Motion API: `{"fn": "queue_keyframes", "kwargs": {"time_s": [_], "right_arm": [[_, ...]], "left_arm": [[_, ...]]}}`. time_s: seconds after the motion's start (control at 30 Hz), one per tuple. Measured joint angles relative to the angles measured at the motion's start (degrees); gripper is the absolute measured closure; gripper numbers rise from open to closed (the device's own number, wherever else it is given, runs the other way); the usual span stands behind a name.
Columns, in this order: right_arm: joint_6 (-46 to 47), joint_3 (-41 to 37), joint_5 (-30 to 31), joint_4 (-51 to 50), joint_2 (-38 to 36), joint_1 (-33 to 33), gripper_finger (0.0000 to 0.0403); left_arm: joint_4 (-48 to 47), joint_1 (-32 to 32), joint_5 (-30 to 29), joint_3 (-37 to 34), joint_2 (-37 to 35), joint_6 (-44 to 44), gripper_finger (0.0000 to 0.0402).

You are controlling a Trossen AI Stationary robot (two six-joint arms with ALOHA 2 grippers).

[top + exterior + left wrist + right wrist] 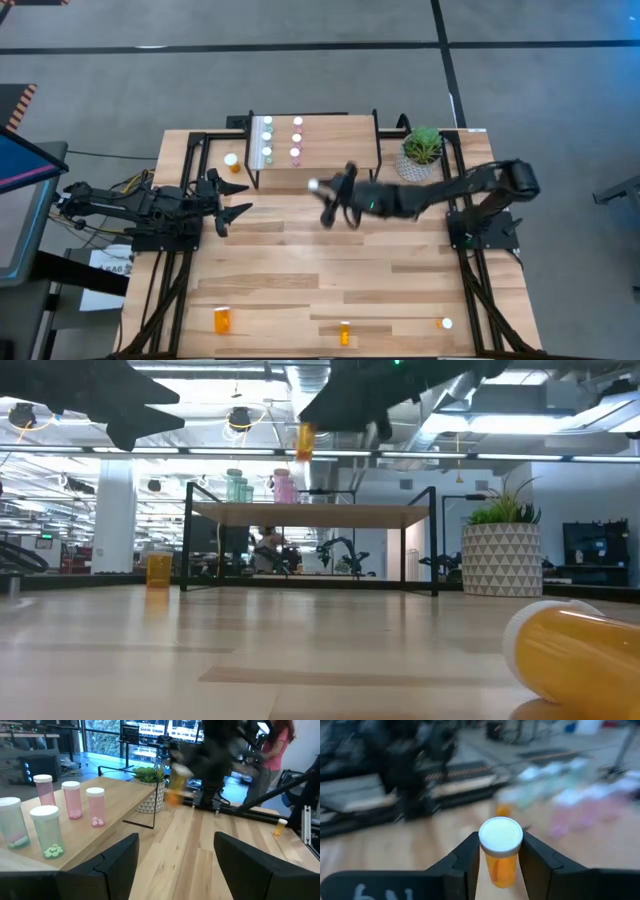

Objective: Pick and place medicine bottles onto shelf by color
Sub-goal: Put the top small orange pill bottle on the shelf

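Note:
The shelf (330, 150) stands at the table's far middle, carrying green bottles (47, 830) and pink bottles (72, 800) upright on its plank. In front of the shelf, my right gripper (322, 190) is shut on a small orange bottle (501, 850) with a white cap, held high above the table (305, 440). At the left, my left gripper (225, 205) stays open and holds nothing. Another orange bottle (231, 160) stands upright on the table left of the shelf. My right gripper pinches the orange bottle between its two fingers (467, 857), at the white cap's sides (487, 847) and the top of the body. The fingers come nearly level from the table's right side. The bottle is upright, cap up, lifted clear of table and shelf.
A potted plant (422, 152) stands right of the shelf. Near the table's near edge, a larger orange bottle (222, 320) lies on its side, and two small ones (345, 333) (446, 323) sit farther right. A person (277, 745) is behind the table.

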Motion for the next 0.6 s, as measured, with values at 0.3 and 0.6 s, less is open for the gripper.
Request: {"fn": "queue_keyframes", "kwargs": {"time_s": [0.3,0.6], "right_arm": [[-2.1,1.7,-9.5,-2.7,-3.7,-16.5,0.0258],[-2.2,8.6,-14.2,-7.5,2.8,-24.7,0.0255]], "left_arm": [[0.0,0.0,0.0,0.0,0.0,0.0,0.0156],[0.0,0.0,-0.1,0.0,0.0,0.5,0.0156]]}}
